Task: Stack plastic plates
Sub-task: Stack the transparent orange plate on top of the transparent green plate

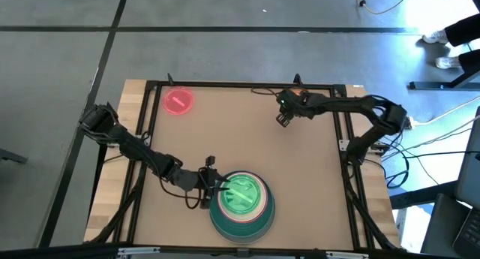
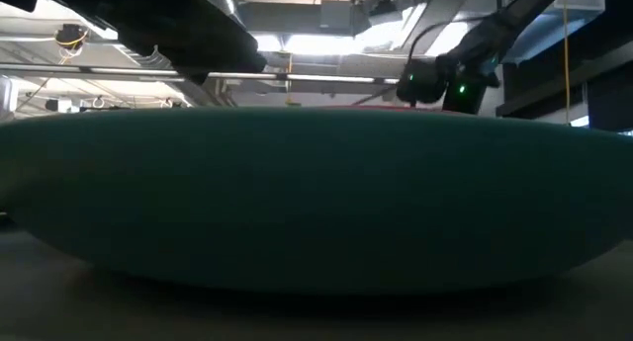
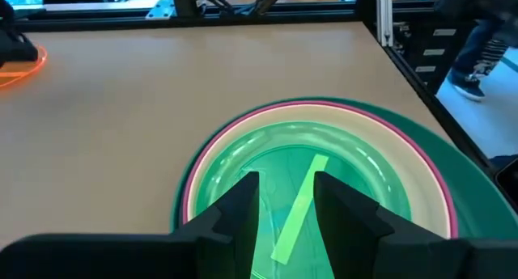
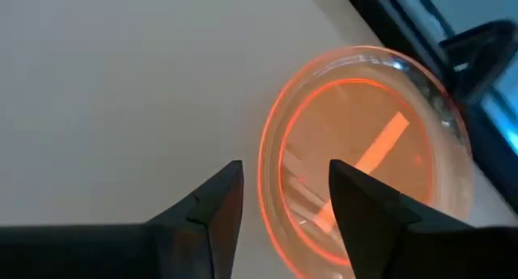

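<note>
Left tool (image 1: pixel 212 185) released, fingers spread over the green plate (image 1: pixel 241 193) topping the stack (image 1: pixel 241 223) at near table (image 1: pixel 247 131) edge. Right tool (image 1: pixel 283 118) released too (orange plate (image 4: pixel 364 150) just ahead). Pink plate (image 1: pixel 178 101) sits far-left corner.

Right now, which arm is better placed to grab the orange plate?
Right. The right gripper is open at the orange plate's rim; the left gripper is open over the green plate on the stack, across the table.

Right hand (image 4: pixel 282 194) fingers apart — over orange plate (image 4: pixel 364 154) rim.
</note>
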Motion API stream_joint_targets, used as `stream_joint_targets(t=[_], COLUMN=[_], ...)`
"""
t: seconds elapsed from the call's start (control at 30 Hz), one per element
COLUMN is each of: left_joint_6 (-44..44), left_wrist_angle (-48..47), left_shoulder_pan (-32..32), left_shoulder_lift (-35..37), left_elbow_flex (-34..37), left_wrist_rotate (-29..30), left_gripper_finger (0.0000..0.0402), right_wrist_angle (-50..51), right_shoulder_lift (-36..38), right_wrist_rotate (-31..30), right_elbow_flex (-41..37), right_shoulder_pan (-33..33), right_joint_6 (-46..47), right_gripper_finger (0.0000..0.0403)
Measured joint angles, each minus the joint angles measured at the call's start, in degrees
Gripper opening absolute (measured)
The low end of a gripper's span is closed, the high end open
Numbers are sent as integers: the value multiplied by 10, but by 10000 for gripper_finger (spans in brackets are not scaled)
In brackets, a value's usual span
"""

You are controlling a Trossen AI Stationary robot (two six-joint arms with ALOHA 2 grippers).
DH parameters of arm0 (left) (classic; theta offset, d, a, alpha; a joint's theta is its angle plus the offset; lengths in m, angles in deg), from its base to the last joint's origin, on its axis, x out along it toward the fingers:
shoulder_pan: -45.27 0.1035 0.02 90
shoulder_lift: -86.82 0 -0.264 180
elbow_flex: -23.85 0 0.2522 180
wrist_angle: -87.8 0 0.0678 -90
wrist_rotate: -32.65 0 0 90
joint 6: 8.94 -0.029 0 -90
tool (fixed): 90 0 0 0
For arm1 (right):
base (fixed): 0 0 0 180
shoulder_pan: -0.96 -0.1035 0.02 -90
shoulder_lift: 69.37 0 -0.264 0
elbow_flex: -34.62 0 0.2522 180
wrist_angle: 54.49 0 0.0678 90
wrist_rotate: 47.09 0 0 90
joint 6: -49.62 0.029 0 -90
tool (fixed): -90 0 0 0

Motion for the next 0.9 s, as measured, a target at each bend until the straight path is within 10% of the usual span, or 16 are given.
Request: stream_joint_targets(t=[0.57, 0.9], left_joint_6=[0, -1], left_wrist_angle=[1, 1], left_shoulder_pan=[7, 7], left_shoulder_lift=[0, 0], left_elbow_flex=[0, 0], left_wrist_rotate=[12, 12], left_gripper_finger=[113, 113], right_wrist_angle=[-74, -95], right_shoulder_lift=[-97, -99], right_wrist_rotate=[14, 9], right_elbow_flex=[3, 1], right_shoulder_pan=[47, 48], right_joint_6=[-47, -72], right_gripper_finger=[115, 8])
